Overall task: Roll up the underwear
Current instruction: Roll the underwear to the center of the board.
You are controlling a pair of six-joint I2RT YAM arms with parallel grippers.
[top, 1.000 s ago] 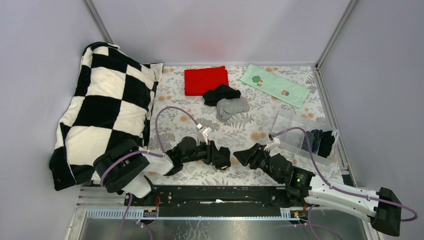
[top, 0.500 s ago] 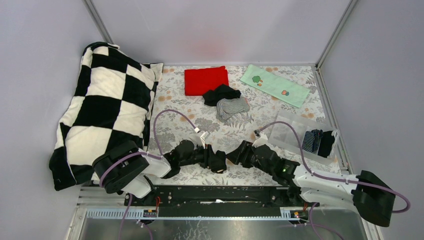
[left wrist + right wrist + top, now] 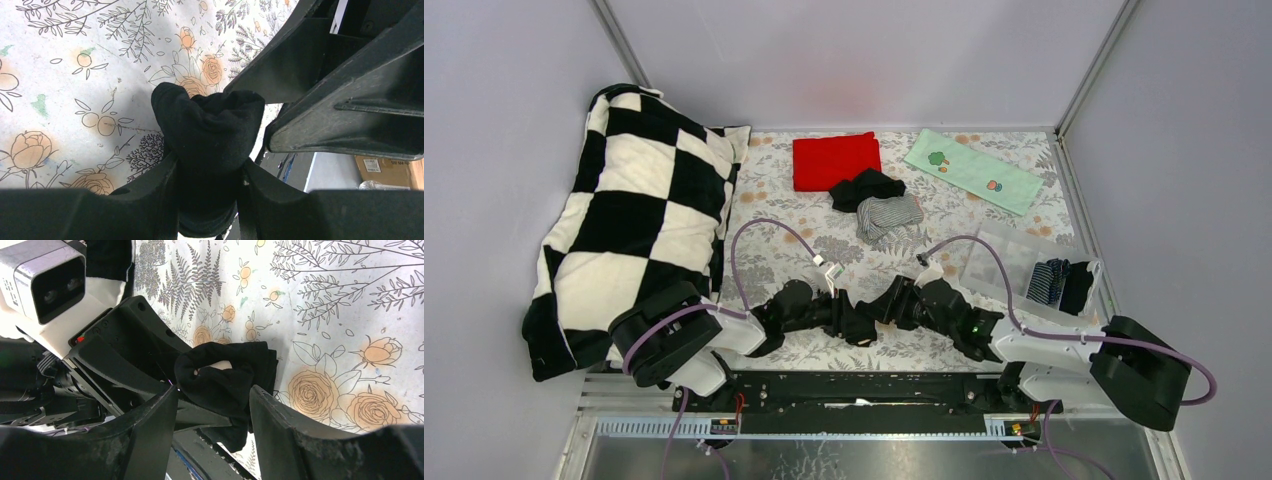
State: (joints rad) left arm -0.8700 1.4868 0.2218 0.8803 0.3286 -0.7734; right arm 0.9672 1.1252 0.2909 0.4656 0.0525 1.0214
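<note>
The left gripper (image 3: 207,167) clamps the bunched black brief (image 3: 210,125), and the right gripper (image 3: 212,392) straddles it with jaws apart, so a mistimed release could let the bundle unravel.

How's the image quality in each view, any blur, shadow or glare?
Top view: even soft light, sharp throughout, a faint red cast on the back wall above the red cloth. Left wrist: the black brief throws a soft shadow leftward; left fingers nearly featureless black. Right wrist: sheet sharp, right fingers blurred.
</note>
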